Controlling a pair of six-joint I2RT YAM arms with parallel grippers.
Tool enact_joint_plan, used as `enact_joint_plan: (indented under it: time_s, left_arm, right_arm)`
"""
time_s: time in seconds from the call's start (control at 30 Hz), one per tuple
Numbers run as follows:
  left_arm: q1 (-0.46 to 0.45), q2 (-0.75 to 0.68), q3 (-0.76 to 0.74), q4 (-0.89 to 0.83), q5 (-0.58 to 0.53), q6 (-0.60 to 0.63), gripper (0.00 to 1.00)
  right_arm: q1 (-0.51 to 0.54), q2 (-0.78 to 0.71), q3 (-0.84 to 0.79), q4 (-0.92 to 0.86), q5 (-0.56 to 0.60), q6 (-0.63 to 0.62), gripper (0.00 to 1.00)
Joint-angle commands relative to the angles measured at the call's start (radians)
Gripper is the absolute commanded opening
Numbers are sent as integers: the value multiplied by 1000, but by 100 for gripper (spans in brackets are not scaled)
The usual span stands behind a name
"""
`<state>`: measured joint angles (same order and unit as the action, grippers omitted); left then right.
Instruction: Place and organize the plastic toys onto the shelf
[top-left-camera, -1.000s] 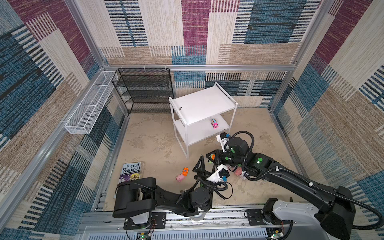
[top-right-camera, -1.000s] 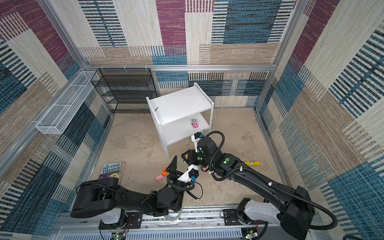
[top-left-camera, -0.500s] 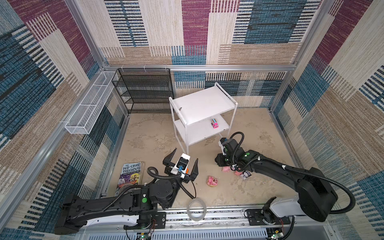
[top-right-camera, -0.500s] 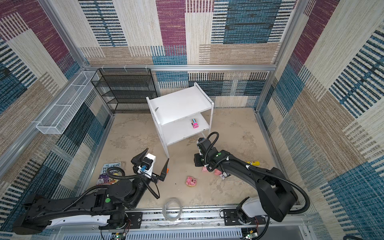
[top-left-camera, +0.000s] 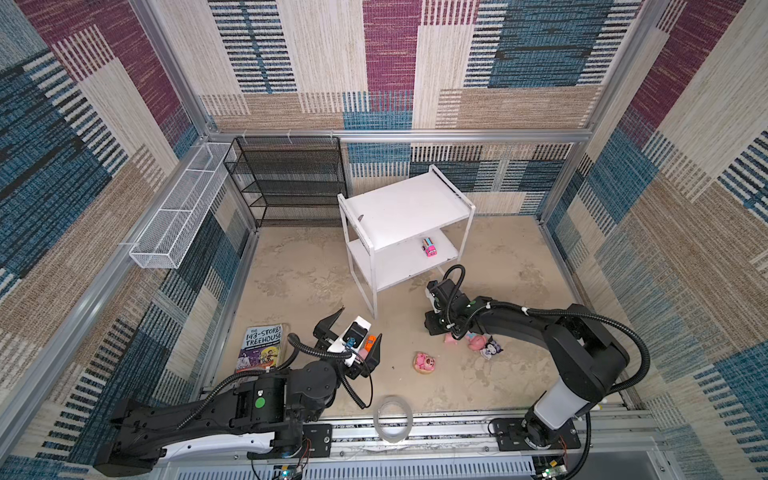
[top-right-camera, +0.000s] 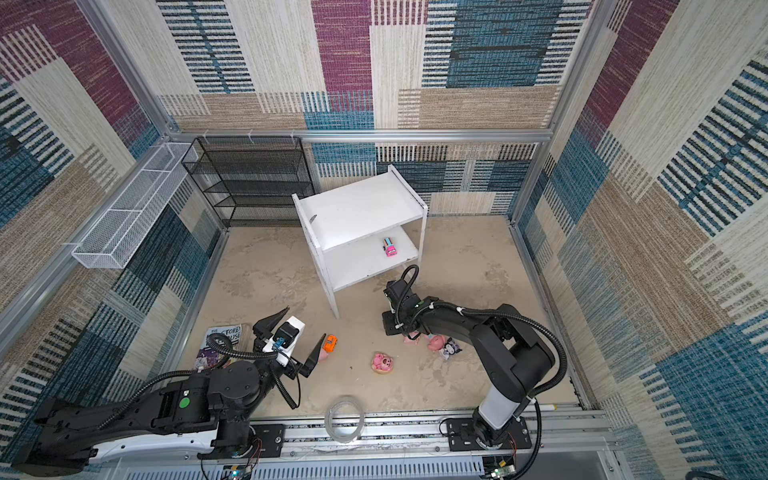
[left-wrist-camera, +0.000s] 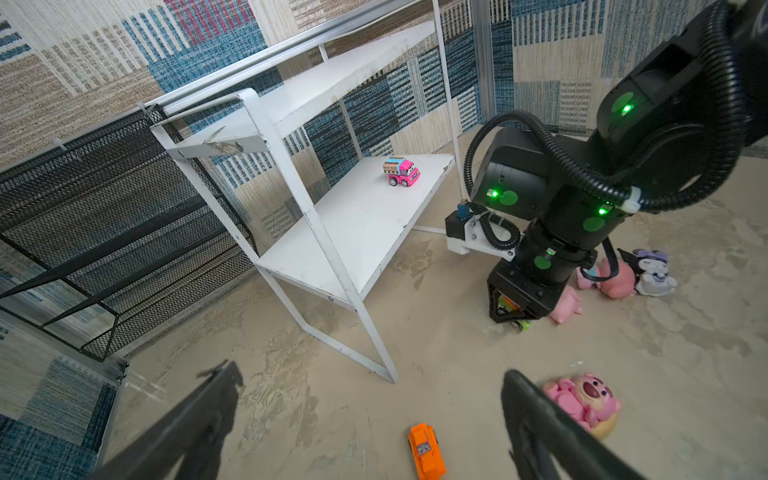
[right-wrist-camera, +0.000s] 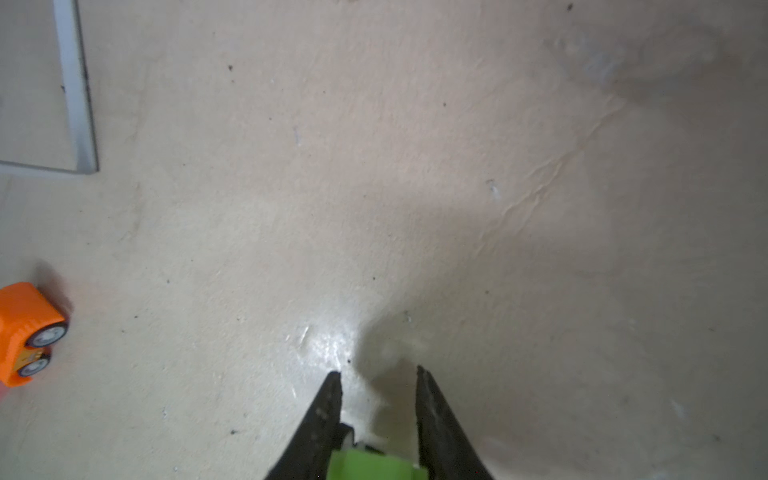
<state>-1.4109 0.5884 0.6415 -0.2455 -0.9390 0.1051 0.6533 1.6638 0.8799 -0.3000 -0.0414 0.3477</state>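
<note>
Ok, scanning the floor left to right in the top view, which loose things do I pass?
From the left: book → orange car → pink bear → black-and-white figure.

Both top views are bright, evenly lit from overhead and sharp, with the walls (top-left-camera: 104, 124) bowing outward toward the corners; the shelf (top-left-camera: 399, 208) casts only a faint shadow on the table (top-left-camera: 307, 282). The left wrist view is crisp farther off, but the left gripper (left-wrist-camera: 370, 372) near the lens is blurred. The right wrist view is dimmer and soft: a broad grey shadow spreads beyond the right gripper (right-wrist-camera: 377, 371), glare shines beside its tips, and the orange car (right-wrist-camera: 25, 328) is smeared.
</note>
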Motion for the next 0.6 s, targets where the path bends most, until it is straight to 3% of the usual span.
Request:
enact_joint_plan:
  time_s: [0.0,0.27,0.57]
  left_arm:
    - [1,-10,-8,-1,-11,-24,99]
    - [1,2,-11,10,-4,-18,99]
    - [1,5,-11,19,5,-12,99]
  right_arm:
    - [2,4,0,32,21,-7,38]
    - [27,-35,-43,35,53,1,55]
    - [45,-64,-73,9,186,19,67]
